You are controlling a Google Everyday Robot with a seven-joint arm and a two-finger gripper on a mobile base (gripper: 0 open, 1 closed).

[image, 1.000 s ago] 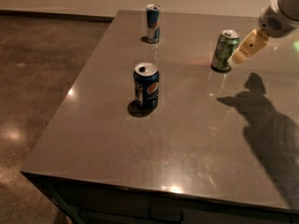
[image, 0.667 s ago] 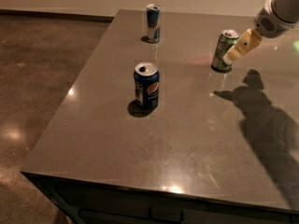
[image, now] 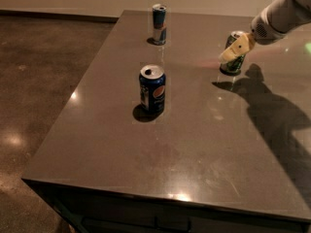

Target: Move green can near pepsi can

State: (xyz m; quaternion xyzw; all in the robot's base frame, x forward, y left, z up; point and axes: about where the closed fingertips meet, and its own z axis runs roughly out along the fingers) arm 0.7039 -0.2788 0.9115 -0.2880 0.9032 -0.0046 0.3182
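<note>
The green can (image: 233,66) stands upright at the far right of the grey table (image: 204,144). My gripper (image: 235,50) comes in from the upper right and lies over the can's upper half, hiding part of it. The pepsi can (image: 152,89), dark blue with the round logo, stands upright near the table's middle left, well apart from the green can.
A slim blue-and-silver can (image: 159,24) stands at the table's far edge, behind the pepsi can. The arm's shadow (image: 272,115) falls across the right side of the table. The table's left edge drops to a brown floor (image: 39,81).
My gripper has moved left from beside the green can to over its upper half. The cans have not moved.
</note>
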